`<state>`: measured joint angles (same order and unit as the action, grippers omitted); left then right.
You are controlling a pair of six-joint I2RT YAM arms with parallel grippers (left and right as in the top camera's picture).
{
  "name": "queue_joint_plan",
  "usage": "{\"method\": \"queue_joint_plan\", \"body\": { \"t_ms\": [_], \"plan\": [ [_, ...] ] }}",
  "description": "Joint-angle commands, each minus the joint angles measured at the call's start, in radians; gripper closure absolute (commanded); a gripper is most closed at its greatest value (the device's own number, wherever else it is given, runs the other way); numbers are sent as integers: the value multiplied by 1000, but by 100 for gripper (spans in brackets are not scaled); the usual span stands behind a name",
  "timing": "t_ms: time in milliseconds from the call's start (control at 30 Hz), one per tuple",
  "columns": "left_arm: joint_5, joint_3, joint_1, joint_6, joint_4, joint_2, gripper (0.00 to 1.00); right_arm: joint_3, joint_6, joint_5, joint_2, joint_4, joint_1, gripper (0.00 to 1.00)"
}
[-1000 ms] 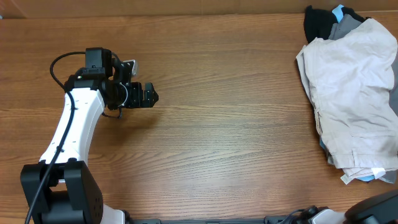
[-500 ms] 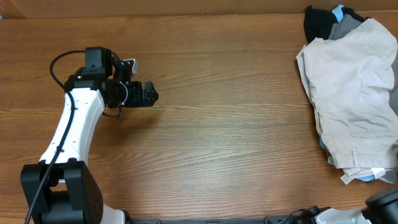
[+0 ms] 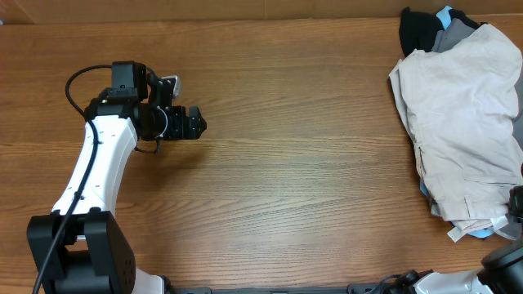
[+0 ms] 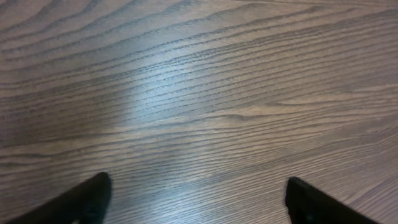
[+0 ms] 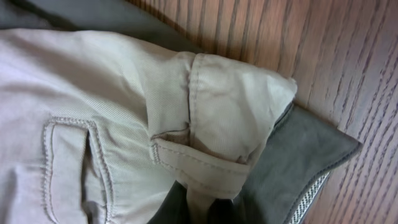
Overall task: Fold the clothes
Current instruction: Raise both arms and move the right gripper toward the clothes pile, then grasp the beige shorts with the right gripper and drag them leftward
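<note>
Shorts (image 3: 466, 114), light beige khaki, lie crumpled at far right of table (image 3: 286, 188), topmost in a heap of clothes whose right side runs past the pic's border. Black garment (image 3: 417, 31) pokes out at heap's far-left corner, grey garment (image 3: 451, 38) just beside it, both partly under the shorts. A bit of light blue fabric (image 3: 444, 13) shows at the very back. Small white tab (image 3: 454, 235) sticks out at near-left corner of heap. Shorts are neither folded nor spread flat: bunched, w/ creases all over.

Left arm (image 3: 102, 163) reaches fwd over left part of table, well apart from heap. Left gripper (image 3: 194, 125) points toward the right. Wrist view shows its two fingertips (image 4: 87, 198) spread wide at the bottom corners w/ only bare wood grain btwn them, so jaws are released and hold nothing.

Right arm (image 3: 507, 265) is barely in overhead view, bottom-right corner. A dark part, prob. right gripper (image 3: 516, 202), sits at pic's edge by near-right side of heap. Right wrist cam looks close on the shorts: waistband corner w/ belt loop (image 5: 199, 163), stitched pocket opening (image 5: 93, 162), grey garment beneath, wood beyond. Its own dark fingertips show there at bottom middle, clenched on the shorts' cloth.
</note>
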<state>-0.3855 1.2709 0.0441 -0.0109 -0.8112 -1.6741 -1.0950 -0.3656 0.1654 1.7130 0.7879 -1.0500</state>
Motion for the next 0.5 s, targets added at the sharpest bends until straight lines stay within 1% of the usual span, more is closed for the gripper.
{"method": "queue_joint_plan", "body": {
  "t_ms": [0, 167, 300, 433, 467],
  "plan": [
    [0, 40, 2, -19, 0, 1, 17, -59, 31, 79, -5, 33, 31, 96],
    [0, 136, 2, -19, -54, 1, 28, -201, 85, 127, -60, 175, 75, 96],
    [0, 258, 2, -19, -127, 1, 41, -359, 170, 204, -109, 353, 153, 96],
    [2, 384, 3, -19, -200, 1, 52, -493, 228, 204, -148, 514, 306, 96],
    [5, 423, 3, -19, -220, 1, 57, -520, 237, 204, -161, 543, 367, 96]
  ]
}}
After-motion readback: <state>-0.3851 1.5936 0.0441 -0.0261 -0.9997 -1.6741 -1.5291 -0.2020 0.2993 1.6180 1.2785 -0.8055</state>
